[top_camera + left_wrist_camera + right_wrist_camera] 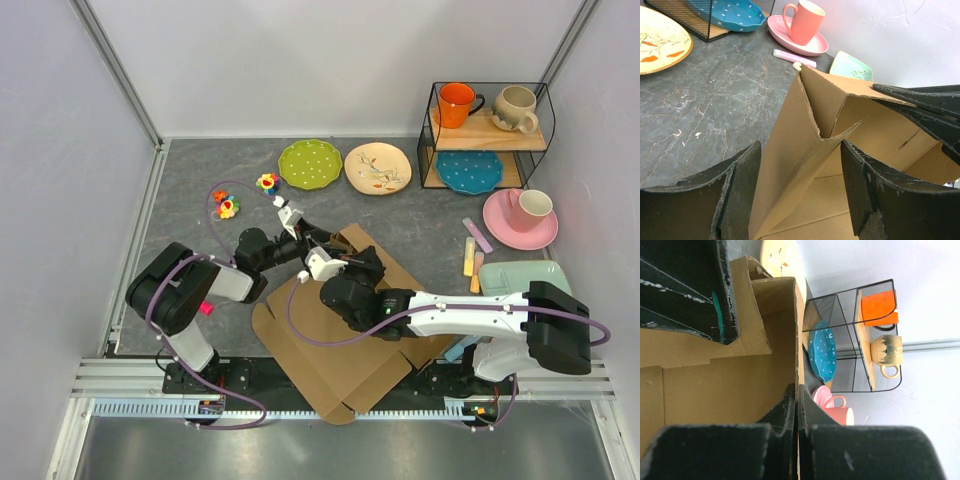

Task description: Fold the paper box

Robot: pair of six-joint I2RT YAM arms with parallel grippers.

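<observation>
The paper box point(340, 375) is a brown cardboard sheet lying at the near middle of the table, with its far walls and flaps raised. My left gripper point(318, 245) is open at the box's far left corner. In the left wrist view point(801, 147) its fingers point(737, 197) straddle an upright flap point(790, 145) without clamping it. My right gripper point(362, 270) is shut on the thin edge of a raised side wall point(740, 385), which shows pinched between its fingertips point(797, 392) in the right wrist view. The right gripper's fingers also show in the left wrist view point(932, 107).
A green plate point(310, 163) and a cream plate point(378, 167) lie at the back. A wire rack point(487, 140) holds mugs and a blue plate. A pink cup on a saucer point(525, 215), a mint tray point(520, 275), chalk sticks point(470, 255) and flower toys point(227, 207) surround the box.
</observation>
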